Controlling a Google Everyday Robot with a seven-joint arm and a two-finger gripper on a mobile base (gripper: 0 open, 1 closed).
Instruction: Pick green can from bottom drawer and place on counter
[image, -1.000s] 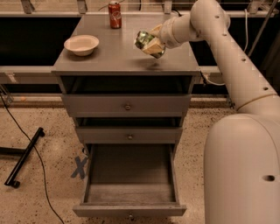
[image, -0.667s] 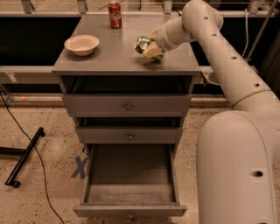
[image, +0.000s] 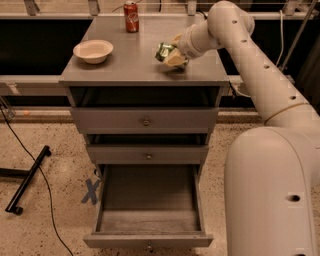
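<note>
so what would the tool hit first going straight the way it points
Likely the flat grey counter top, below-left: the tool, over its right side letting go of the shiny green can, points down-left. Depth unclear.

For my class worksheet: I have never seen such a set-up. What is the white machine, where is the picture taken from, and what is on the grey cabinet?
The white machine is a robot arm on a mobile base. The camera looks down on the cabinet from in front. The gripper, over the right side of the counter, is letting go of a tilted green can. A pale bowl and a red cola can stand on it. The bottom drawer is pulled open.
</note>
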